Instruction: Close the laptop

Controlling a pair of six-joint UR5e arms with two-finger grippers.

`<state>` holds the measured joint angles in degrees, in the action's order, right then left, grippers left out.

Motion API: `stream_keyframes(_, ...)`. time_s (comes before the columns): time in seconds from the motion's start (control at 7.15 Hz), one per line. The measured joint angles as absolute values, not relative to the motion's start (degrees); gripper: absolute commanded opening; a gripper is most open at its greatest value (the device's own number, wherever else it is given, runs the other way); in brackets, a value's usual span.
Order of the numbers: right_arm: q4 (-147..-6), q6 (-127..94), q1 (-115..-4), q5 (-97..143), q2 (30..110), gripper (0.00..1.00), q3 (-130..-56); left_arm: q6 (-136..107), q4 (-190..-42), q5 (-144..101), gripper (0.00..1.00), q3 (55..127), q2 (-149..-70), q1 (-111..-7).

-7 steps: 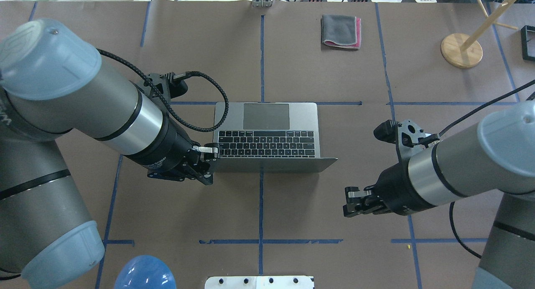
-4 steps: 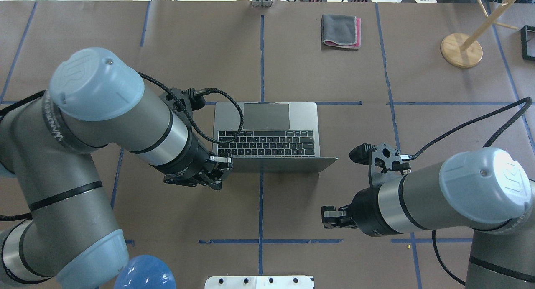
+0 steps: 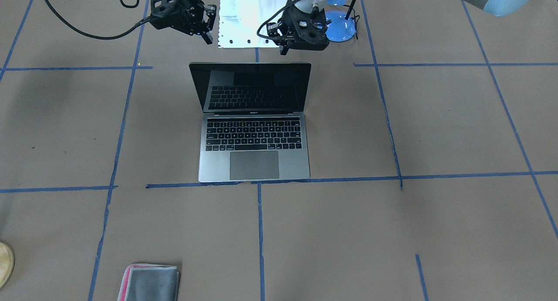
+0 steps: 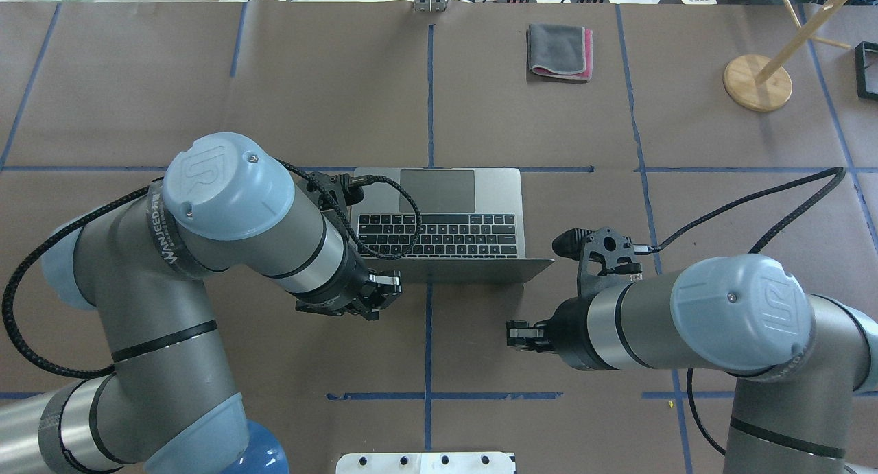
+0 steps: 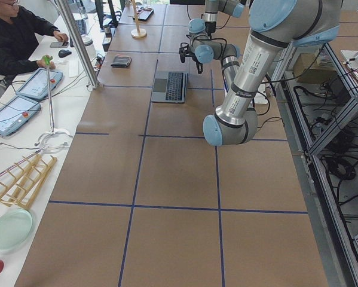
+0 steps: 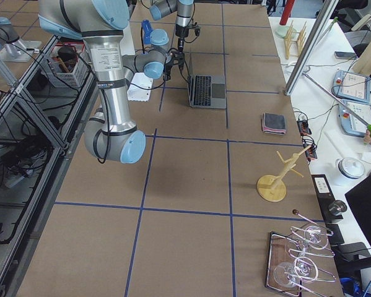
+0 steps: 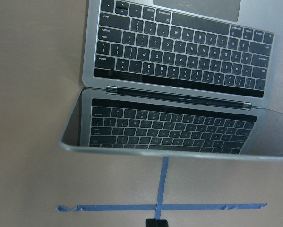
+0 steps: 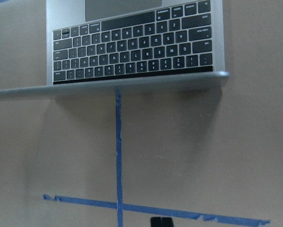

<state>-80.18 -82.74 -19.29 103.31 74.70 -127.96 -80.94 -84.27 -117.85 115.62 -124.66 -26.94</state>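
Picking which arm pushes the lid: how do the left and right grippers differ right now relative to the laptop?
The left gripper sits close behind the laptop's open lid, at its left half. The right gripper hangs further back, behind the right half. The left wrist view looks over the lid onto the screen, while the right wrist view catches the lid nearly edge-on, with the keyboard beyond it. Shared: both look shut, hold nothing and touch nothing.

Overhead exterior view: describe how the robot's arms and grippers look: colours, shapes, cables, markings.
The left arm and right arm are silver-grey tubes with rounded pale-blue joint caps embossed with a UR logo and black bands at the joints. The left gripper and right gripper are black, compact, two-fingered. A braided black cable loops to each wrist.
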Motion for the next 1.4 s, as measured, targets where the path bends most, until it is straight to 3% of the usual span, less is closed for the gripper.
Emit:
stream_keyframes(0.84,-79.95,-81.73,-27.45,101.97,67.12,0.0,-119.97,-80.39,-85.0,-117.68,0.0,113.63,-125.76,-32.84)
stream_keyframes(1.4,-79.84,-78.59,-31.9,102.3,64.75,0.0,-115.65,-79.66,-90.84,-117.69,0.0,103.91,-129.55,-37.28)
